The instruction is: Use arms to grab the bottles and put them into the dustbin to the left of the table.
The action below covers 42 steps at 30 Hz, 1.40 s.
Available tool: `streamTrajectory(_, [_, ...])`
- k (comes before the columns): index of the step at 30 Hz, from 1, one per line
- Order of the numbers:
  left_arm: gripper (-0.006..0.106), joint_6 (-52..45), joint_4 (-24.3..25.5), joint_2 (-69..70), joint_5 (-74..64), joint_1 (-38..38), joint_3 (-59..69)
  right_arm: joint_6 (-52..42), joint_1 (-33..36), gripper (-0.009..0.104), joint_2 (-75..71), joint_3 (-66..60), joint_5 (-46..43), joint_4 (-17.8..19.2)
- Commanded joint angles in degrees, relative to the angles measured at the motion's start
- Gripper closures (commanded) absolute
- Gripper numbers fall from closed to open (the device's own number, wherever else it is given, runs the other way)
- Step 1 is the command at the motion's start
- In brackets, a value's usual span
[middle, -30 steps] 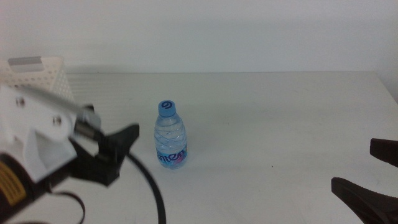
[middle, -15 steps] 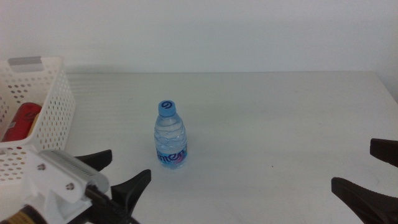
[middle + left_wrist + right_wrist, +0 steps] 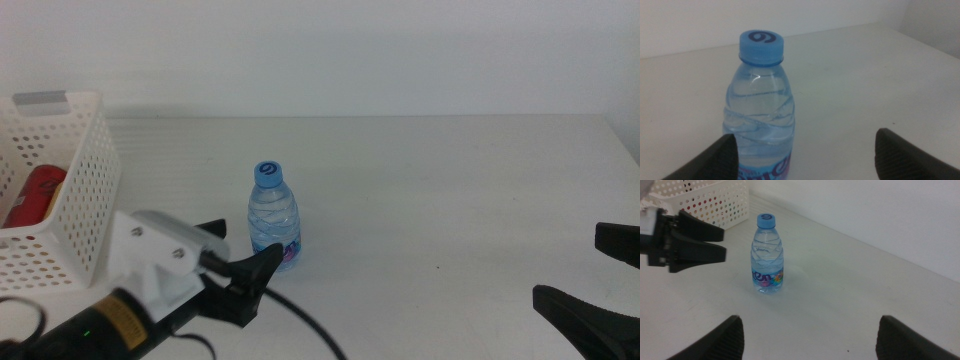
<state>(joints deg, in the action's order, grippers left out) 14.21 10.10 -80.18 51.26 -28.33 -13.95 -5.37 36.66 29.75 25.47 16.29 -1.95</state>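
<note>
Left hand (image 3: 243, 268), swung back from the basket (image 3: 62, 200) holding the red can (image 3: 33, 193), now open just short of upright water bottle (image 3: 273, 215) on table (image 3: 450, 180); approach under way, right hand (image 3: 610, 275) idle, spread.

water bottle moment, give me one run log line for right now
left tool: open, beside water bottle | right tool: open, waiting at table edge | bottle: upright, untouched | red can: in basket
</note>
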Motion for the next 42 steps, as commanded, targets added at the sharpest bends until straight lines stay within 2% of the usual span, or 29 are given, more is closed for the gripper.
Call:
streamTrajectory(1, [0.01,-0.6,-1.1,-1.0,5.3,-0.1,-3.0,-0.2,-0.2,0.025,0.1,1.4,-4.4,0.6])
streamTrajectory(10, [0.01,-2.4,-5.6,-7.4,5.6,-0.1,-7.8,-0.2,-0.2,0.025,0.1,1.4,-4.4,0.6])
streamTrajectory(22, [0.01,-3.9,-5.9,-15.3,6.3,-0.1,-13.6,-0.2,-0.2,0.025,0.1,1.4,-4.4,0.6])
streamTrajectory(36, [0.01,-4.2,-8.5,-27.4,21.1,0.0,-17.4,-0.2,-0.2,0.025,0.1,1.4,-4.4,0.6])
streamTrajectory(42, [0.015,-12.0,-8.6,-28.3,22.8,0.0,-18.4,-0.2,-0.2,0.025,0.1,1.4,-4.4,0.6])
